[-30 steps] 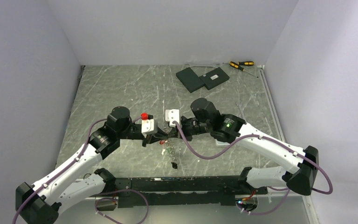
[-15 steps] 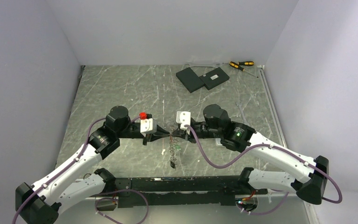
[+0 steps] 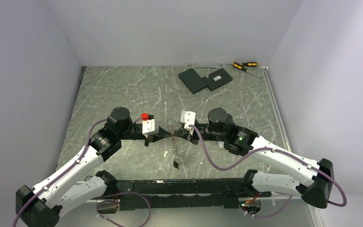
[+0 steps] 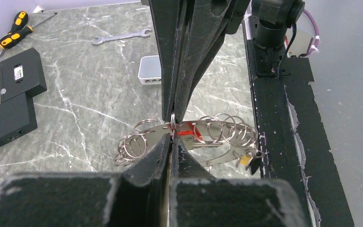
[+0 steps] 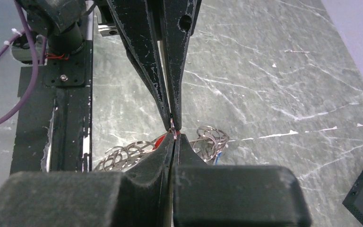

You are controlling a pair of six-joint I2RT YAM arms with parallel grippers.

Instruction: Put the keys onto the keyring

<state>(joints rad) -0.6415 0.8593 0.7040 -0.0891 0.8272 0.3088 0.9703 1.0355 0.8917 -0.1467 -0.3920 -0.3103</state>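
My left gripper (image 3: pixel 166 136) and right gripper (image 3: pixel 178 136) meet tip to tip above the middle of the table. Each is shut on the same small wire loop of the keyring (image 3: pixel 174 150), which hangs below them. In the left wrist view the keyring (image 4: pixel 217 135) is a curved flat metal band strung with many small loops, just beyond my left gripper (image 4: pixel 171 135). A red-headed key (image 4: pixel 189 130) lies against the band and a yellow-headed key (image 4: pixel 242 161) hangs at its right end. In the right wrist view, past my right gripper (image 5: pixel 175 135), show the red key (image 5: pixel 159 139) and a blue one (image 5: pixel 221 152).
Two black slabs (image 3: pixel 204 79) and two screwdrivers (image 3: pixel 244 65) lie at the far right of the table. A spanner (image 4: pixel 120 38) and a small white box (image 4: pixel 150 69) lie to the right of the grippers. The black base rail (image 3: pixel 179 187) runs along the near edge.
My right gripper has turned a little, tip to tip with the left one. The keyring now hangs straighter between them. The left arm has barely moved.
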